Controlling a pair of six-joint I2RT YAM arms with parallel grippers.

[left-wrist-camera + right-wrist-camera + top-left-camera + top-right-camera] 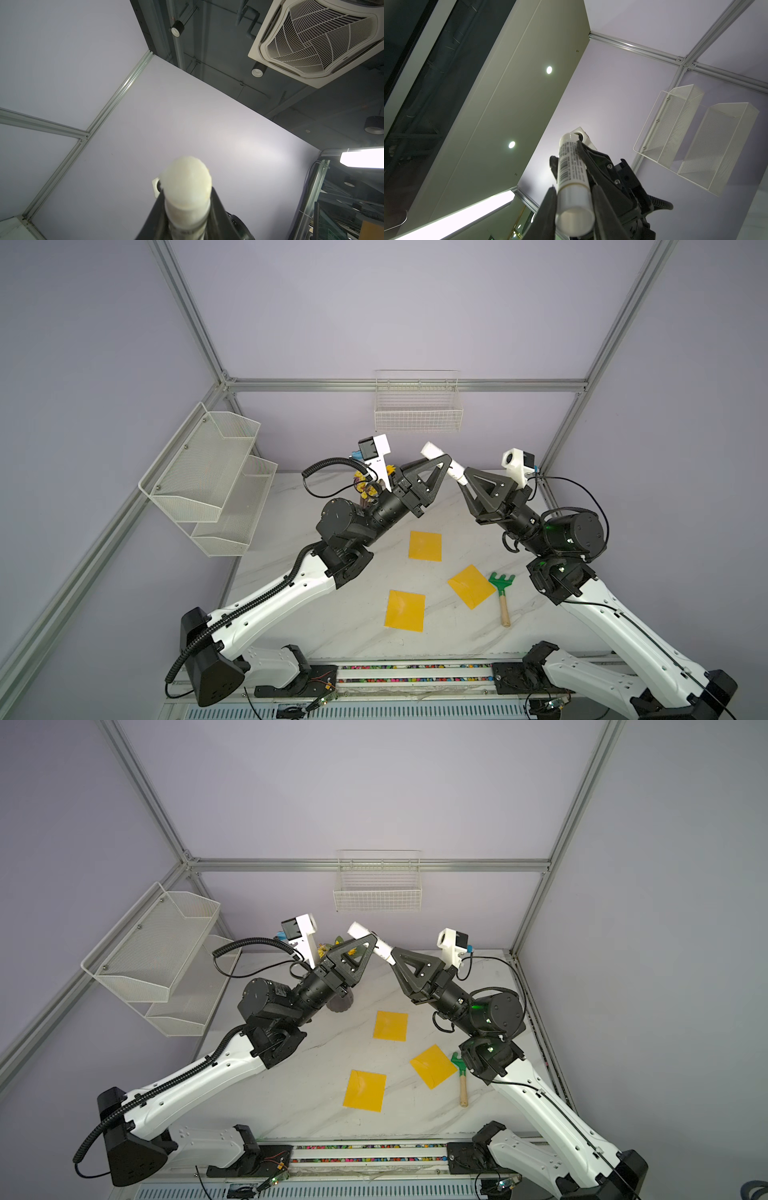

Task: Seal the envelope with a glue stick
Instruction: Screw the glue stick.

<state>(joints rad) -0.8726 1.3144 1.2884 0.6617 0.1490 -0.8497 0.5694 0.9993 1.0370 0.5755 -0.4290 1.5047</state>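
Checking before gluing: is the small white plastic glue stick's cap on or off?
On: the rounded white cap sits flush on the white glue stick.

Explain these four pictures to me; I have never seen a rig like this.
This is a robot with two arms at a table. Each arm ends in a two-fingered clamp, a gripper. Two pictures look down from overhead cameras set side by side; the other two come from cameras on the wrists, pointing up at walls and ceiling. On the table lie three yellow envelopes and a green rake. In the air, the left gripper holds the glue stick near its rounded end; the right gripper is around its flat end, not yet closed on it. Probably they mean to pull the cap off.
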